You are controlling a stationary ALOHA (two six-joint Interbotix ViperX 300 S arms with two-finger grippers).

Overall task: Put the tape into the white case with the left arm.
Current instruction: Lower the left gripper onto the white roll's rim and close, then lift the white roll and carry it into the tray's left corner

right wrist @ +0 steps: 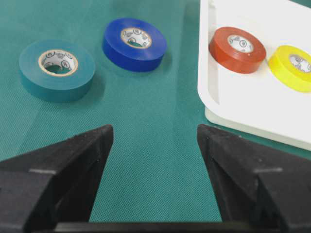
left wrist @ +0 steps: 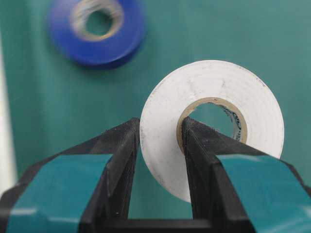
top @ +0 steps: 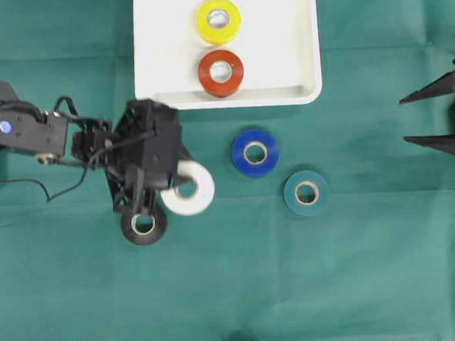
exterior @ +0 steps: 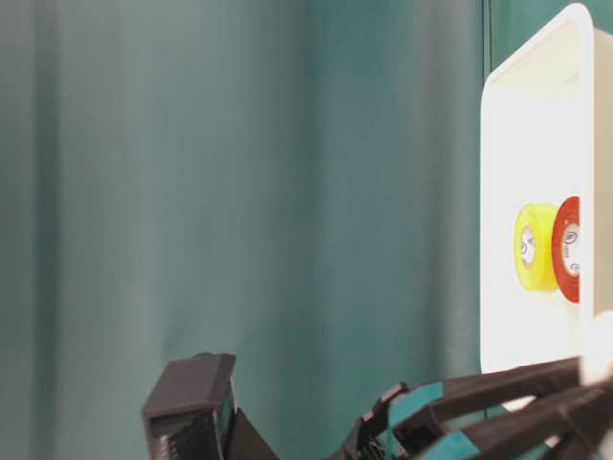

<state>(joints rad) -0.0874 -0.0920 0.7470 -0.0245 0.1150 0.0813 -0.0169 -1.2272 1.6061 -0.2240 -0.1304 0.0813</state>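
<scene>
While right jaws gape empty, left jaws pinch the white tape (left wrist: 214, 121) beside the white case (top: 150, 67).

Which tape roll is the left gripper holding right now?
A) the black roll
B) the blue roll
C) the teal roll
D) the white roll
D: in the left wrist view the left gripper has its fingers closed on the wall of the white roll, one finger inside its core.

The white tape roll (left wrist: 214, 121) was pinched through its core by the left end effector (left wrist: 160, 141), just below the white case (top: 298, 58). That shallow, round-cornered case held a yellow roll (top: 218, 20) and a red roll (top: 221, 73).
</scene>
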